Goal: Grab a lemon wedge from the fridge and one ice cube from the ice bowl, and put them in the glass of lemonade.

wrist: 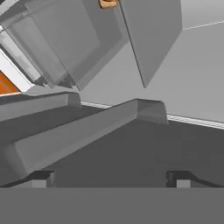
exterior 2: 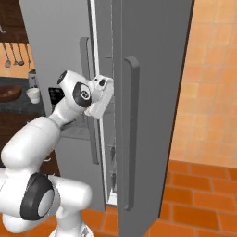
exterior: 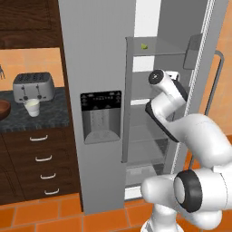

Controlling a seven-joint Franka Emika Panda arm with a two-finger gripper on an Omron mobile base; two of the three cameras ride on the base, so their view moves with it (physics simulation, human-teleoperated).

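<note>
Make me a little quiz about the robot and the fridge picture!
1. True or false: the fridge has its right door open.
2. Where is the lemon wedge? A) on a top fridge shelf B) in the glass of lemonade C) on the floor
3. Fill in: the glass stands on the counter in front of the silver ______.

Key: 1 true. 2 A. 3 toaster.
</note>
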